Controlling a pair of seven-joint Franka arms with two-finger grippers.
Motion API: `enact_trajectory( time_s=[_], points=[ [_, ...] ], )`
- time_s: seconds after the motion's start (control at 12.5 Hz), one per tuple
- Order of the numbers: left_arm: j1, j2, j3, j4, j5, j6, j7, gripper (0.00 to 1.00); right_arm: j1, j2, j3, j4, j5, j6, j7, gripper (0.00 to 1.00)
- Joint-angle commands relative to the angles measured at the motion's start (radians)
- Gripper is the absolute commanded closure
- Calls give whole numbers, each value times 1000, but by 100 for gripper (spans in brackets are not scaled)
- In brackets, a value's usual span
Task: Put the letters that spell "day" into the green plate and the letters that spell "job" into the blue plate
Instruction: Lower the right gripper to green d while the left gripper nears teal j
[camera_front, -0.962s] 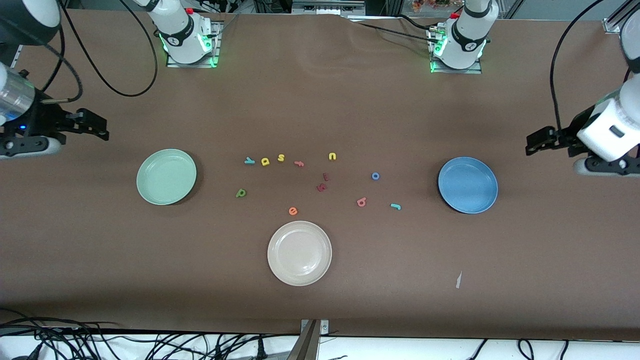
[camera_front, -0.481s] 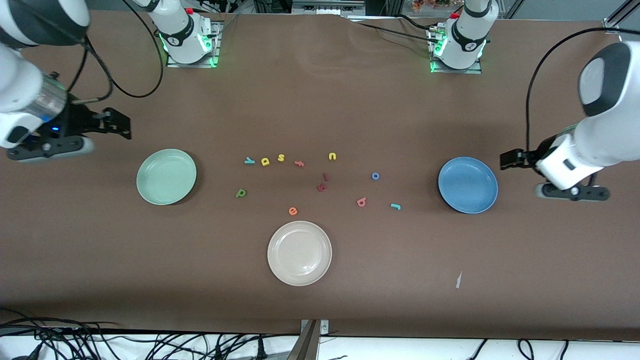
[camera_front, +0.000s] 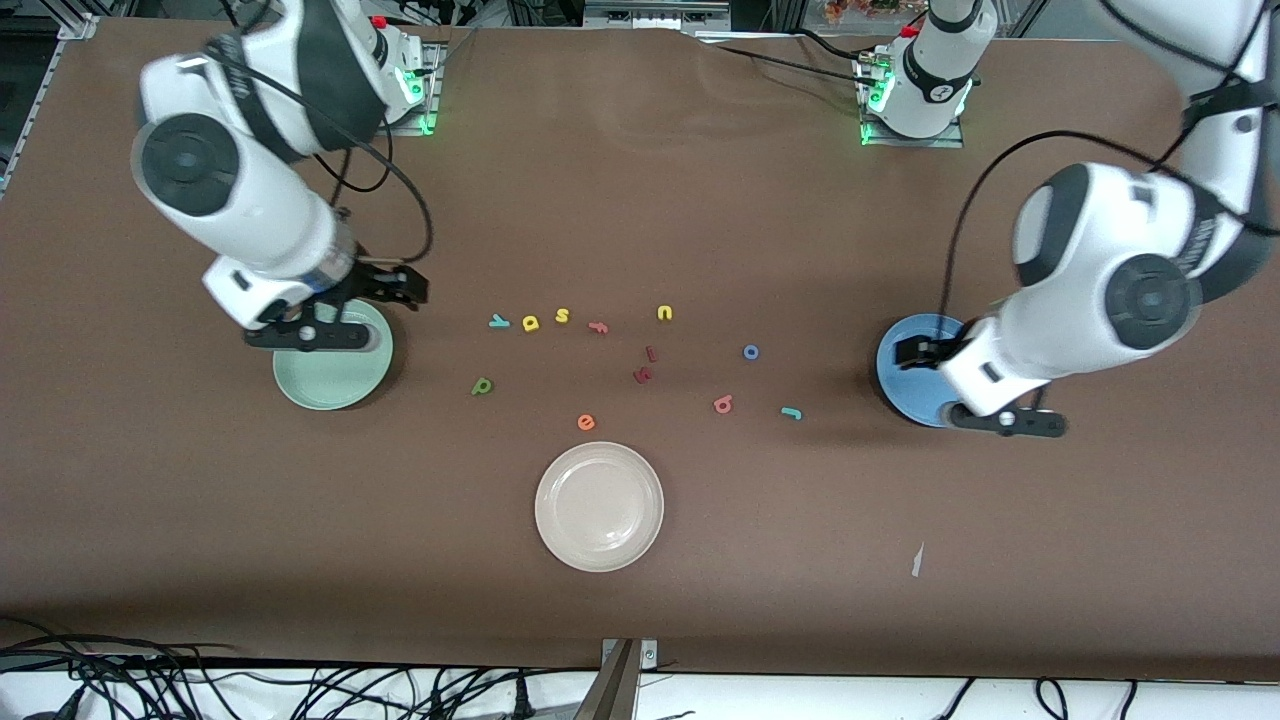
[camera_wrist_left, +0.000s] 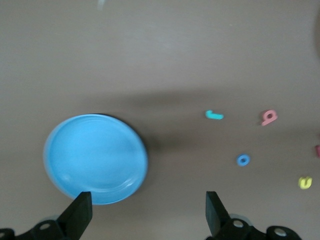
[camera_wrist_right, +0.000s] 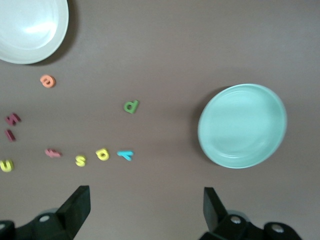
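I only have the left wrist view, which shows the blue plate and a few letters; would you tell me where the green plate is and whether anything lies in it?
Observer: The green plate sits toward the right arm's end of the table, and the right wrist view shows nothing in it.
Operator: Thank you. Where are the letters for "day"?
Observer: All three are on the table. The teal y and yellow a lie side by side, and the dark green d lies nearer the front camera than they do.
Operator: Is the right gripper carrying anything?
Observer: No. The right gripper is open and empty, in the air by the green plate's rim.
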Motion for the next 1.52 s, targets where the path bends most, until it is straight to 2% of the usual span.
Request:
enact_trajectory(
  time_s=[0.0, 0.16, 0.56, 0.8, 0.96, 1.12, 1.2, 1.36, 1.44],
  points=[
    [-83, 108, 7, 25, -8, 103, -168, 0, 35, -10, -4, -133, -6, 145, 115, 0],
    [-120, 167, 7, 27, -14, 177, -263, 0, 60, 25, -4, -189, -20, 229, 187, 0],
    [-149, 273, 7, 21, -17, 310, -650, 0, 63, 131, -10, -316, -22, 516, 237, 0],
    [-148, 286, 6, 16, -31, 313, -741, 0, 54, 255, -10, -295, -11, 729, 420, 1],
    [-149, 288, 7, 13, -46, 335, -853, 0, 50, 355, -10, -235, -14, 768, 503, 3],
    [-151, 288, 7, 10, -45, 338, -940, 0, 47, 366, -12, -237, -19, 761, 505, 13],
    [-157, 286, 7, 4, -40, 341, -980, 0, 49, 366, -12, -238, -19, 761, 505, 23],
    [-160, 286, 7, -24, -45, 382, -1035, 0, 44, 369, -12, -237, -20, 761, 502, 51],
    [-159, 286, 7, -36, -45, 416, -1077, 0, 44, 369, -12, -235, -20, 761, 496, 69]
  ],
)
